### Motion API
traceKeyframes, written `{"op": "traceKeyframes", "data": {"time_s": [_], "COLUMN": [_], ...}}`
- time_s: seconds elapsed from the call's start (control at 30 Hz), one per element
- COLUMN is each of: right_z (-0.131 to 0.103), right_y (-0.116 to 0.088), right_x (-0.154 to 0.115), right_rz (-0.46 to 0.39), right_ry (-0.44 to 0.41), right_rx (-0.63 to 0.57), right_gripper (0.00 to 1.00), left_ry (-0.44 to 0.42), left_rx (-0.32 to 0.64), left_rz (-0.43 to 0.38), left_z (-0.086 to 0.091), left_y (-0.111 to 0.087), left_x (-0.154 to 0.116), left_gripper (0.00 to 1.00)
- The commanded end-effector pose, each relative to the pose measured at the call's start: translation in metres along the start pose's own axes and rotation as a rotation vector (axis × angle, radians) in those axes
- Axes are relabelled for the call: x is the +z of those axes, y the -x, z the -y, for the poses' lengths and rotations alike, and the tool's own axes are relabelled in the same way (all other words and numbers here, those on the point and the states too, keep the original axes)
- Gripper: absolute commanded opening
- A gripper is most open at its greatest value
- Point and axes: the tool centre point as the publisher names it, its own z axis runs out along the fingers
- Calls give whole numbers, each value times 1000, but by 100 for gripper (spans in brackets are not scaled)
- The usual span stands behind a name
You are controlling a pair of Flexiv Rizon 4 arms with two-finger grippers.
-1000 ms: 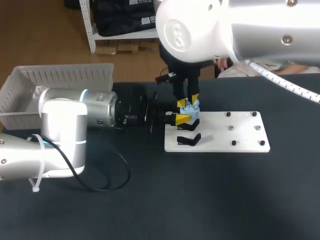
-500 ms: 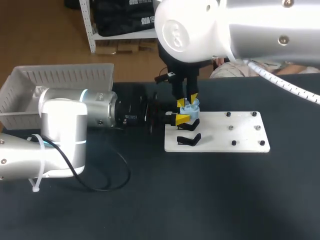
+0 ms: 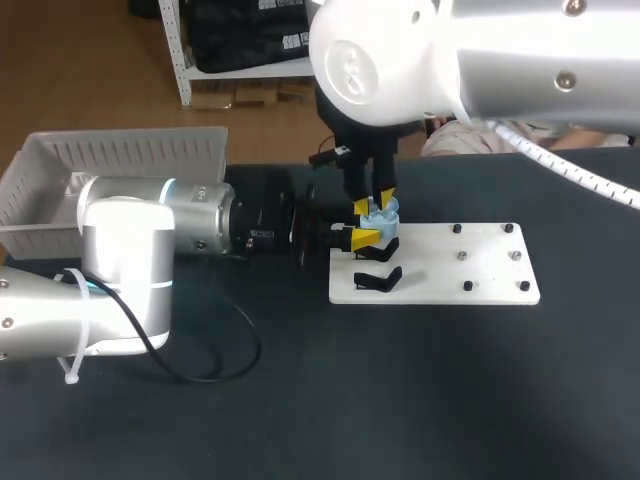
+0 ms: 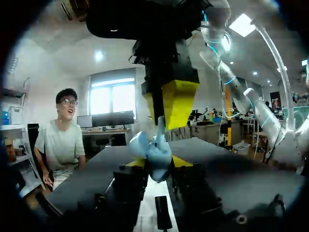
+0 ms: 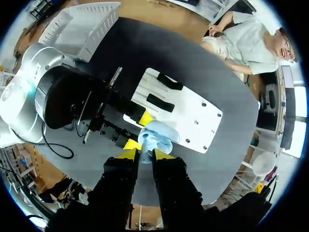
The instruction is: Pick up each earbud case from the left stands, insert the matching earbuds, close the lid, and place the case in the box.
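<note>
Handling: pale-blue plastic earbud case (light, slippery) mid-frame, left gripper clamping its sides; right gripper pinching small pale earbud.

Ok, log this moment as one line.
left hand: shut on blue case | right hand: pinching earbud | over white board

Robotics lab, left arm & right arm over black table, white jig plate, grey box
</note>
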Motion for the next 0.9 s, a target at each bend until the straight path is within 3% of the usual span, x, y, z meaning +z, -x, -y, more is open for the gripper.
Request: {"op": "traceKeyframes", "data": {"time_s": [0.03,0.9], "right_z": [-1,0], "right_y": [3,7], "right_x": [2,7], "right_rz": [-5,-13], "right_ry": [0,-5], "right_rx": [-1,4], "right_gripper": [0,0], "left_ry": [2,2], "left_rx": [4,4], "left_rz": [4,4], "left_z": [0,0], "left_y": [-1,-1], "left_x": [0,0], "left_gripper": [0,0]}}
